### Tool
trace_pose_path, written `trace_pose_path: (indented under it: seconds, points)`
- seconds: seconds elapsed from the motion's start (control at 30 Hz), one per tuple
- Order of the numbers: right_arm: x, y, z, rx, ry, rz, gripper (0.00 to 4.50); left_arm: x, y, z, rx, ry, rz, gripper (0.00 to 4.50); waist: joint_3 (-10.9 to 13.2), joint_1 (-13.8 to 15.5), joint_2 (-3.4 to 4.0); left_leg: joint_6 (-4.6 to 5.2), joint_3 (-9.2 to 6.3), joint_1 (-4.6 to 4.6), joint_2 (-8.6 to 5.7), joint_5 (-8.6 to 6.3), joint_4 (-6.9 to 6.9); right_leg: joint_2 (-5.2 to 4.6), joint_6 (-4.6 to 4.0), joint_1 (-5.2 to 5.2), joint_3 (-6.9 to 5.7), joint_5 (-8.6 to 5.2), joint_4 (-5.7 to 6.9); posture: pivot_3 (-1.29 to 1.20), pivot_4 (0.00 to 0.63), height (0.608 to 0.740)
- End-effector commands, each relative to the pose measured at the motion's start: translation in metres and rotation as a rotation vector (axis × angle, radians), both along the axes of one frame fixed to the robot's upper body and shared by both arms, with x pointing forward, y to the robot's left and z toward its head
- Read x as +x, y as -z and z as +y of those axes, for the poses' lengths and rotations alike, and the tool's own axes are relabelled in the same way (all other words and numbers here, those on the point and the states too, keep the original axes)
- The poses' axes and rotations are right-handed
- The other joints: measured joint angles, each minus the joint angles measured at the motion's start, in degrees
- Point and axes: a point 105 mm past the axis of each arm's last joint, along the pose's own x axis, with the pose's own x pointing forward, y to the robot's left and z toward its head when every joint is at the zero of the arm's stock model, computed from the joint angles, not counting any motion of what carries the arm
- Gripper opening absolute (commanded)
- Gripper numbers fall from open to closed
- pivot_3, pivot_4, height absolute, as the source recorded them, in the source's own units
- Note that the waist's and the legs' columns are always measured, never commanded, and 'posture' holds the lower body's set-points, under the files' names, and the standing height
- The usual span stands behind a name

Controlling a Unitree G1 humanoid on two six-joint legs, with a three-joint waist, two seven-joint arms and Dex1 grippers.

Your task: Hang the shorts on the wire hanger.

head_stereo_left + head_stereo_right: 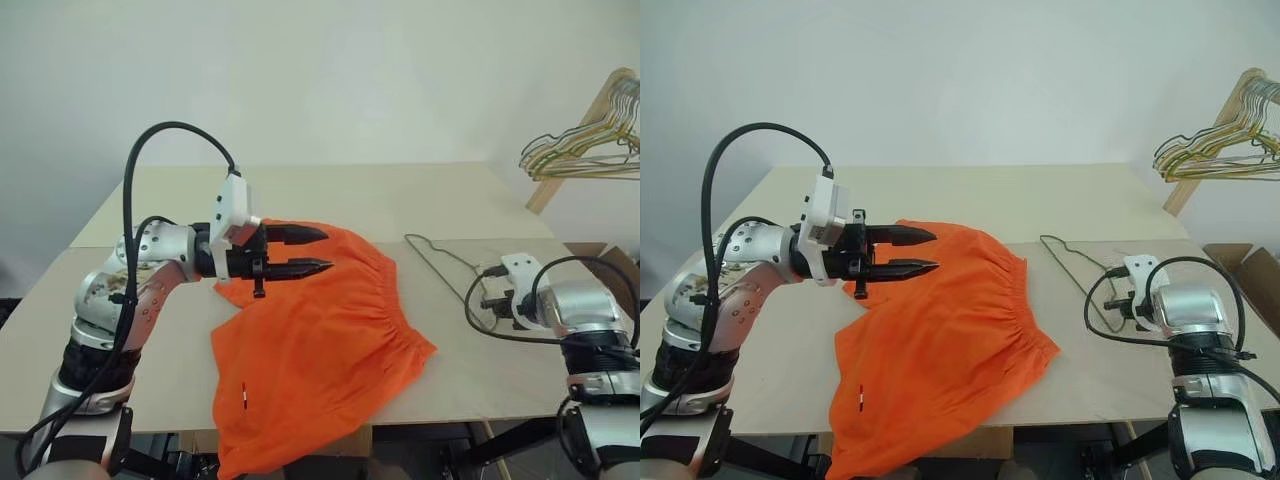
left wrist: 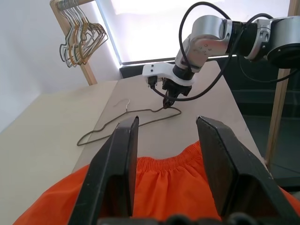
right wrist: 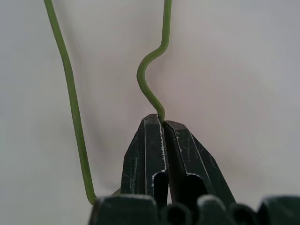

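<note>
- Far left, I have the left gripper (image 1: 318, 251) held level above the table (image 1: 400, 200), pointing toward the right arm. Its two black fingers stand apart with nothing between them, and they hover over the upper edge of the shorts (image 1: 310, 350).
- The shorts lie flat in the middle of the table, bright orange, gathered waistband toward the right side, one leg hanging off the near edge. A small white mark (image 1: 243, 393) shows near the lower hem.
- Just right of the waistband lies the wire hanger (image 1: 440, 262), thin and grey-green, flat on the tabletop with its hook toward the right side. Hanger and shorts look close but apart; I can't tell whether the wire touches the cloth.
- The right gripper (image 3: 163, 123) points down at the near end of the hanger. From the wrist camera I see its fingers pressed together, pinching the wire at a bend.
- Far right, off the table, a bunch of gold and green hangers (image 1: 585, 140) hangs on a wooden rail (image 1: 590, 120).
- An open cardboard box (image 1: 1250, 270) sits beyond the right corner of the table; I can't see its contents.
</note>
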Motion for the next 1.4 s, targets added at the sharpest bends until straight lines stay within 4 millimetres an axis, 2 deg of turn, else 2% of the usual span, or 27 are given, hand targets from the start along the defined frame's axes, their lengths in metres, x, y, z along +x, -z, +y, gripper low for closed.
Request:
trace_pose_path:
  seconds: [0.03, 0.13, 0.27, 0.5, 0.63, 0.83, 1.0, 1.17, 1.27, 1.4]
  points:
    - [0.005, -0.053, -0.003, -0.026, 0.068, -0.241, 0.02, 0.003, -0.008, -0.001, -0.002, 0.006, -0.029, 2.11, 0.0, -0.2, 0.03, 0.00, 0.00, 0.00, -0.01, 0.00, 0.00, 0.00, 0.00, 0.00, 0.00, 0.00, 0.00, -0.05, 0.000, 0.740]
    - [0.000, -0.064, -0.001, -0.088, 0.043, -0.300, 0.02, 0.006, -0.009, -0.001, -0.002, 0.009, -0.026, 2.11, 0.0, -0.3, 0.07, 0.00, 0.01, 0.00, -0.02, 0.00, 0.00, 0.01, 0.00, 0.01, -0.01, 0.00, 0.00, -0.07, 0.000, 0.740]
    - [-0.004, -0.075, 0.004, -0.082, 0.013, -0.351, 0.02, 0.008, -0.008, -0.002, 0.007, 0.020, -0.029, 2.11, 0.0, -0.9, 0.08, 0.01, 0.04, 0.01, -0.03, 0.00, 0.00, 0.00, 0.01, 0.03, 0.00, 0.00, -0.02, -0.08, 0.000, 0.740]
    - [-0.024, -0.092, 0.025, -0.077, -0.199, -0.450, 0.02, 0.009, -0.007, -0.002, 0.007, 0.022, -0.030, 2.11, 0.0, -1.8, 0.09, 0.02, 0.02, 0.00, 0.00, -0.01, -0.02, 0.02, 0.02, 0.03, -0.01, 0.00, -0.03, -0.08, 0.000, 0.740]
    - [-0.033, -0.116, 0.043, -0.121, -0.345, -0.584, 0.02, 0.008, -0.005, -0.001, 0.010, 0.018, -0.025, 2.11, 0.0, -2.2, 0.10, 0.02, 0.03, 0.04, 0.01, -0.01, -0.02, 0.03, 0.02, 0.07, 0.01, 0.00, -0.02, -0.09, 0.000, 0.740]
    - [-0.041, -0.144, 0.060, -0.449, -0.614, -0.759, 0.02, 0.018, -0.005, 0.005, 0.022, -0.013, -0.020, 2.11, 0.0, -2.3, 0.10, 0.02, 0.03, 0.02, 0.00, -0.01, -0.02, 0.02, 0.04, 0.08, -0.01, -0.01, -0.08, -0.10, 0.000, 0.740]
    - [-0.046, -0.159, 0.066, -0.747, -0.816, -0.848, 0.02, 0.051, -0.012, 0.021, 0.034, -0.136, -0.034, 2.11, 0.0, -2.8, 0.09, 0.02, 0.10, 0.07, 0.00, -0.01, 0.00, 0.04, 0.05, 0.13, 0.00, -0.01, -0.07, -0.13, 0.000, 0.740]
    - [-0.048, -0.171, 0.074, -0.966, -0.937, -0.946, 0.02, 0.074, -0.019, 0.025, 0.028, -0.188, -0.043, 2.11, 0.0, -3.3, 0.09, 0.02, 0.12, 0.07, 0.00, -0.01, -0.02, 0.03, 0.05, 0.12, 0.02, -0.01, -0.12, -0.15, 0.000, 0.740]
    - [-0.051, -0.178, 0.081, -1.028, -0.984, -1.006, 0.00, 0.084, -0.023, 0.026, 0.001, -0.184, 0.001, 2.68, 0.0, -3.5, 0.09, 0.02, 0.12, 0.07, 0.01, -0.01, -0.01, 0.04, 0.05, 0.11, 0.04, -0.01, -0.09, -0.17, 0.000, 0.740]
    - [-0.057, -0.186, 0.092, -1.038, -1.039, -1.072, 0.00, 0.096, -0.030, 0.027, -0.005, -0.171, 0.005, 3.99, 0.0, -4.4, 0.08, 0.02, 0.10, 0.07, 0.01, -0.01, -0.01, 0.04, 0.05, 0.11, 0.03, -0.01, -0.09, -0.19, 0.000, 0.740]
